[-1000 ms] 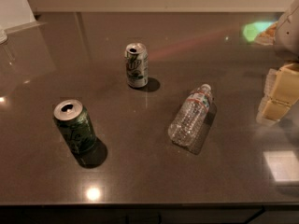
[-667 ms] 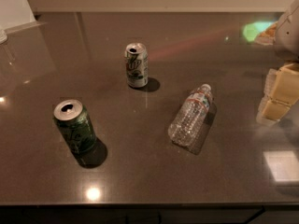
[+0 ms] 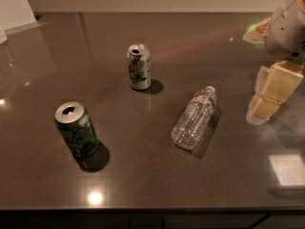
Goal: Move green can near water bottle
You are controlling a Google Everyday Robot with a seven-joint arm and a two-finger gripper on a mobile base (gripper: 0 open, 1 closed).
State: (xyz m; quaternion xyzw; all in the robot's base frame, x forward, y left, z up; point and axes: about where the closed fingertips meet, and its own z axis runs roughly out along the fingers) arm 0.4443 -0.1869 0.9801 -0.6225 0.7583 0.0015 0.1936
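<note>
The green can (image 3: 76, 129) stands upright on the dark table at the front left, its silver top open. The water bottle (image 3: 195, 119) lies on its side right of the middle, its white cap pointing to the back right. My gripper (image 3: 270, 92) hangs at the right edge of the view, above the table and to the right of the bottle, far from the green can. It holds nothing that I can see.
A white can with green lettering (image 3: 139, 66) stands upright behind the middle of the table. The dark table (image 3: 143, 175) has its front edge along the bottom. A pale wall runs along the back.
</note>
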